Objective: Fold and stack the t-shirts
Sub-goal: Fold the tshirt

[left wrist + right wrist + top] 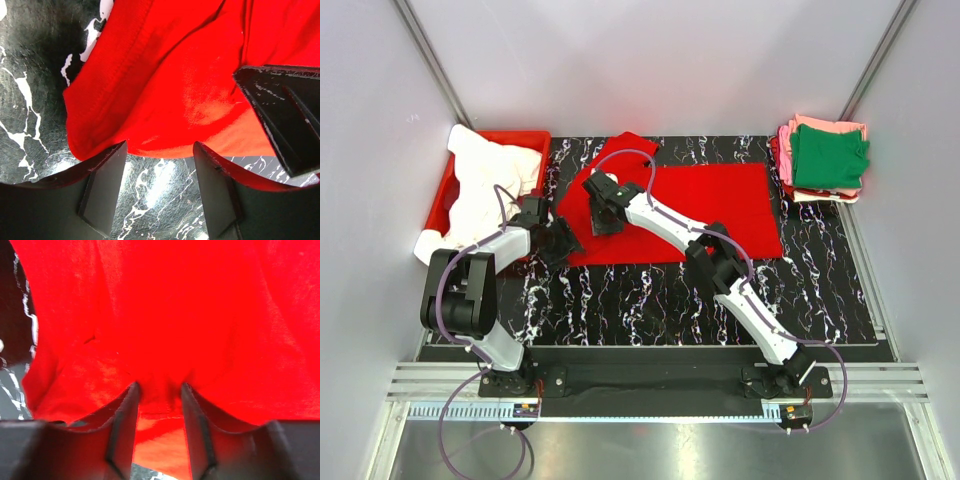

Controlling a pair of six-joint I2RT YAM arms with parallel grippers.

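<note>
We see the bright red t-shirt (720, 210) spread mostly flat on the black marbled worktop (650, 300). The right tool (159, 389) grasps a puckered fold of it, and the left tool (160, 150) gapes, released, at its stitched hem.

Lab test cell: white panels (650, 60), aluminium rails (650, 380).

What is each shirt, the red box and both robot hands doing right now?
Bright red cloth t-shirt, spread out on the table, not stacked.
White cloth t-shirt, unfolded, draped over the bin.
Red plastic bin, upright, holding the white shirt.
Green cloth t-shirt, folded, on top of the corner stack.
Left gripper, open, empty, at the red shirt's edge.
Right gripper, shut on a bunch of the red shirt.
</note>
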